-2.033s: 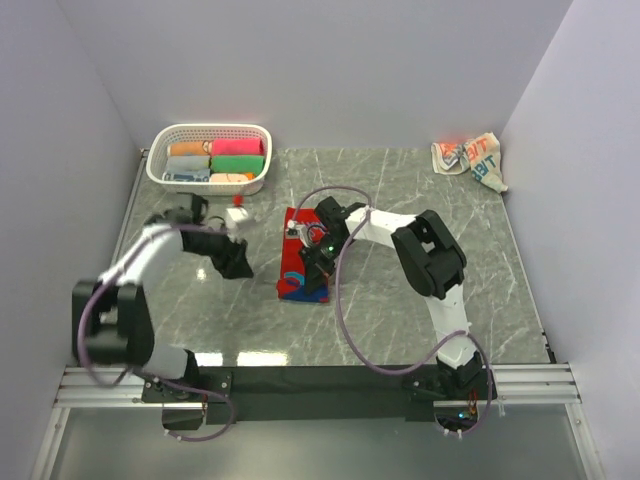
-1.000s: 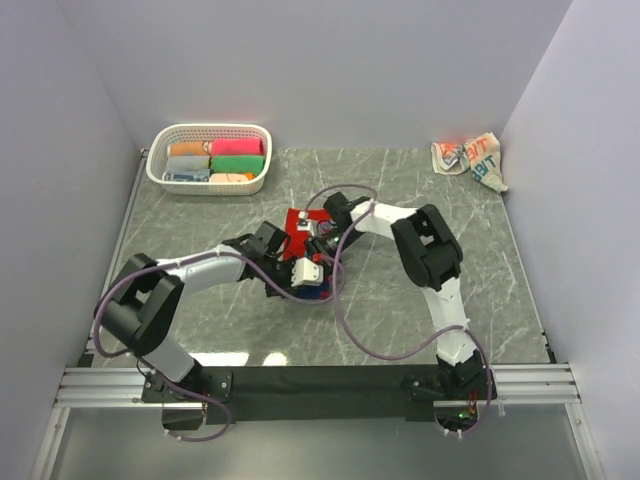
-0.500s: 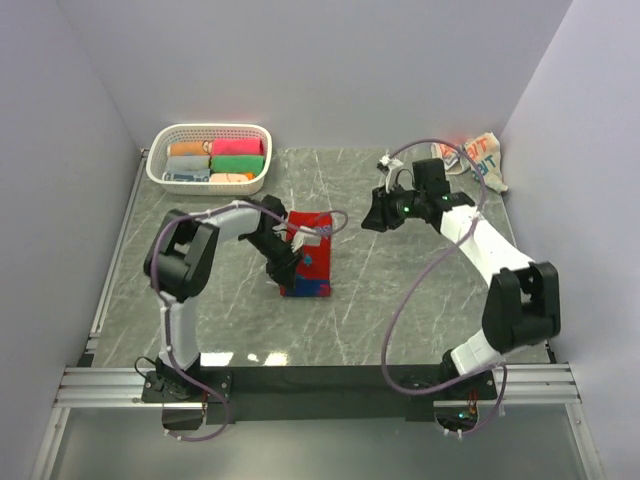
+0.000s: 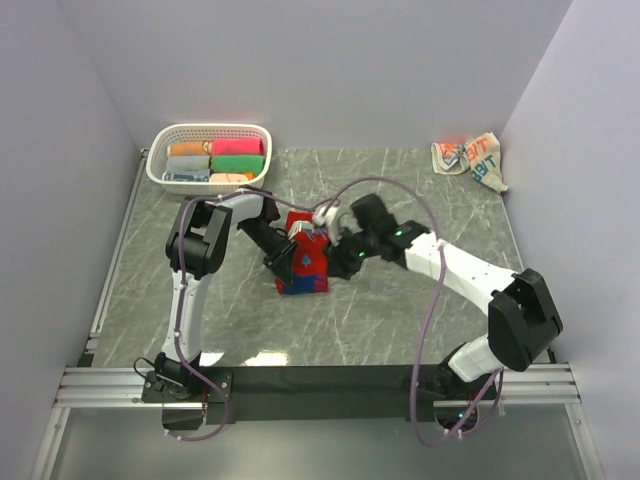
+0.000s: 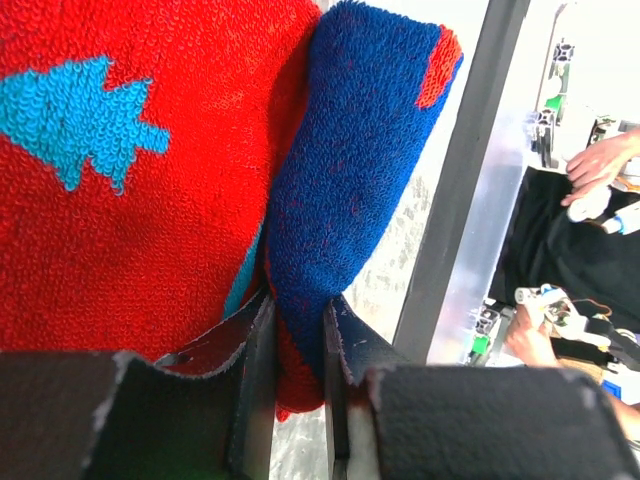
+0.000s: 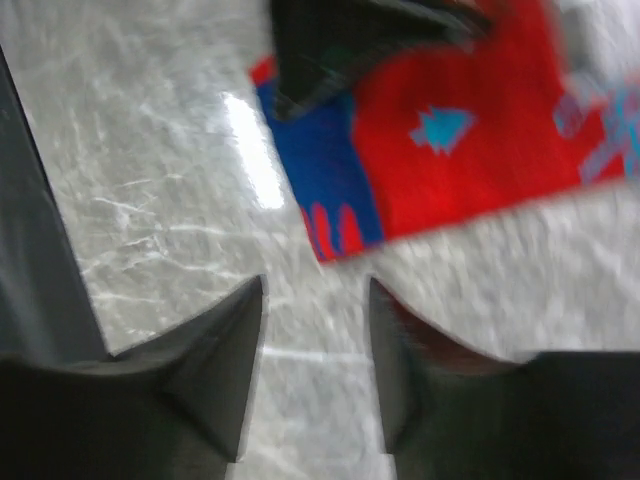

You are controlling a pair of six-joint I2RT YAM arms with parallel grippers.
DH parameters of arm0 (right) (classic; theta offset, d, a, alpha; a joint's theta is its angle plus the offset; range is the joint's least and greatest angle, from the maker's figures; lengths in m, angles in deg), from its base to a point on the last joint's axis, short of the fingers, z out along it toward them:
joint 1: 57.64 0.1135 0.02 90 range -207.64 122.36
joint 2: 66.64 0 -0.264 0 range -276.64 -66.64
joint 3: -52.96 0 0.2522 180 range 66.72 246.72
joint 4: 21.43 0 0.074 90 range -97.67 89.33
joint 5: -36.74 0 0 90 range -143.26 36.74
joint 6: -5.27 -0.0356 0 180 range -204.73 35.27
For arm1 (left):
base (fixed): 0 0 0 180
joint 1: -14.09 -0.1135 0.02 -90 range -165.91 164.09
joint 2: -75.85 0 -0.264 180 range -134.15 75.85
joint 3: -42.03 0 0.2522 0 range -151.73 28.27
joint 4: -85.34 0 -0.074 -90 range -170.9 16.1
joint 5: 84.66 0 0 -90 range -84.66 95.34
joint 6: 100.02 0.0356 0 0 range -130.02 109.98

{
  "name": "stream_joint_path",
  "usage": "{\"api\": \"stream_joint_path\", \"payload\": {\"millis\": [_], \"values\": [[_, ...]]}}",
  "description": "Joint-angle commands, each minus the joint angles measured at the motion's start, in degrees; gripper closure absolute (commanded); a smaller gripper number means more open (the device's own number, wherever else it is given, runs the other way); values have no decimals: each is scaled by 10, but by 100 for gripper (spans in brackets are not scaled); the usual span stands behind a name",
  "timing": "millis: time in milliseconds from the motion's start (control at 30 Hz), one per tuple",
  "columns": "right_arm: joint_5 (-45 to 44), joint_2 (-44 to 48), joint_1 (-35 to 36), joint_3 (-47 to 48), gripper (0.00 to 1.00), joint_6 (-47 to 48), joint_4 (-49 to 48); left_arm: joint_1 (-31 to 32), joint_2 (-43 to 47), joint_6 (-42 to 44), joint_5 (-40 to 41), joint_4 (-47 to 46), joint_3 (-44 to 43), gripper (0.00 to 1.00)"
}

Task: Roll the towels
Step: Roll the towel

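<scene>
**Red cloth, blue end pinched, roll barely begun**

Nipping the lifted blue end of the red printed terry towel (image 5: pixel 150 200) hard with the left pincer (image 5: pixel 297 350), pressed together on the fold. Lying mid-table on the grey marbled table (image 4: pixel 400 310), mostly flat, with only that blue edge turned up and over. Hovering just beside it with the right pincer (image 6: pixel 312 360), spread wide, gripping nothing, bare stone between the fingers. Barely into the first turn, by the look of it, with nearly the whole length left to wind. After that, over to the crumpled cream towel with orange-red and teal letters (image 4: pixel 470 157), dumped in the far right corner, well apart from both arms, not yet flattened or rolled. Parked far left in the white plastic basket (image 4: pixel 157 165): several tight rolls (image 4: pixel 215 160), packed side by side, looking finished.
</scene>
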Motion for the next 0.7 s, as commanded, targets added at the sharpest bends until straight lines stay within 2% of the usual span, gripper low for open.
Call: {"api": "stream_joint_path", "payload": {"millis": [0, 33, 67, 333, 433, 467, 567, 633, 667], "values": [[-93, -2, 57, 3, 44, 59, -58, -1, -23, 19, 69, -22, 1, 79], [-105, -13, 72, 5, 44, 67, -66, -1, -23, 17, 69, -23, 1, 79], [-114, -35, 93, 8, 38, 76, -74, -1, -26, 17, 68, -22, 2, 77], [-146, -150, 154, 29, 39, 130, -113, -3, -27, -2, 77, -40, 6, 69], [-139, -174, 157, 34, 52, 133, -109, -7, -31, -2, 83, -39, -1, 67], [-133, -186, 157, 35, 71, 133, -99, -9, -29, -2, 83, -39, -3, 66], [-108, -189, 155, 34, 92, 138, -72, -24, -8, -11, 75, -54, -6, 62], [-90, -187, 152, 31, 100, 138, -56, -39, 8, -9, 64, -63, 2, 57], [-67, -187, 151, 31, 100, 138, -39, -45, 27, -6, 60, -68, 11, 54]]}}
